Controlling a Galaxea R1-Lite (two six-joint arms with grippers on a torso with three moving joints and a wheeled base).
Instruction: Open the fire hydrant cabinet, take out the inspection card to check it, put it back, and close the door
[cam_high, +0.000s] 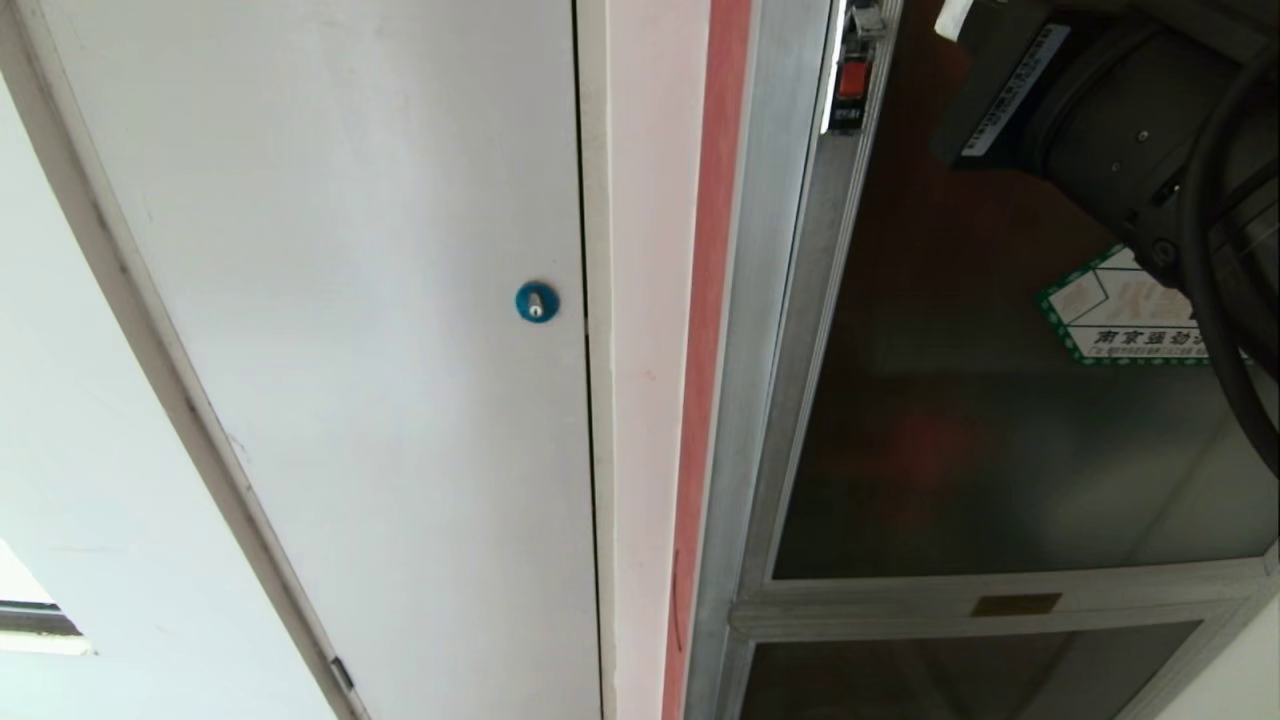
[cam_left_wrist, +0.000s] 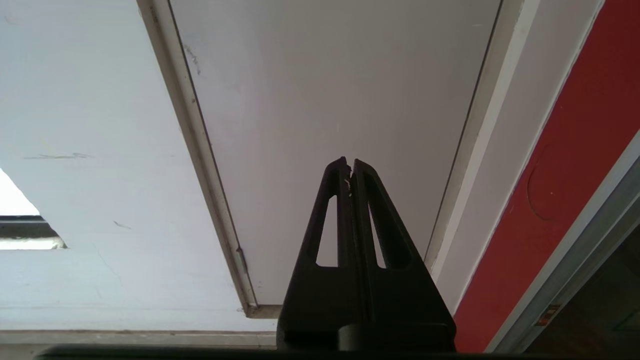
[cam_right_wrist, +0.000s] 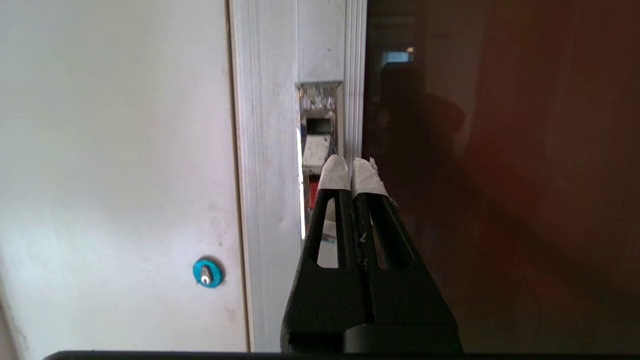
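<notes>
**Right gripper shut near the cabinet latch, door closed**

In the head view the door (cam_high: 1000, 400) fills the right half of the frame, dark tinted glass in a silver aluminium frame, sitting flush in the fire hydrant cabinet (cam_high: 760, 350). The green-bordered sticker (cam_high: 1110, 320) shows at the right edge, half hidden behind the right arm (cam_high: 1100, 100), which reaches in from the upper right corner with its black cable looping down. Top centre, there's the latch (cam_high: 853, 75) with its red part, set in the door's frame.

In the right wrist view, the right gripper (cam_right_wrist: 351, 167) has its taped fingertips (cam_right_wrist: 334, 172) pressed together, nothing between them, tips still short of the latch recess (cam_right_wrist: 317, 145) in the frame, centre of the picture. They don't touch it. The glass is on the right of that frame, reflecting dimly.

The white panel door (cam_high: 350, 300) takes the left and centre of the head view, blue round lock (cam_high: 537, 301) mid-frame. The left gripper (cam_left_wrist: 350, 162), in the lower centre of its wrist view, is closed too, empty, pointing at that white panel. The inspection card isn't visible.
</notes>
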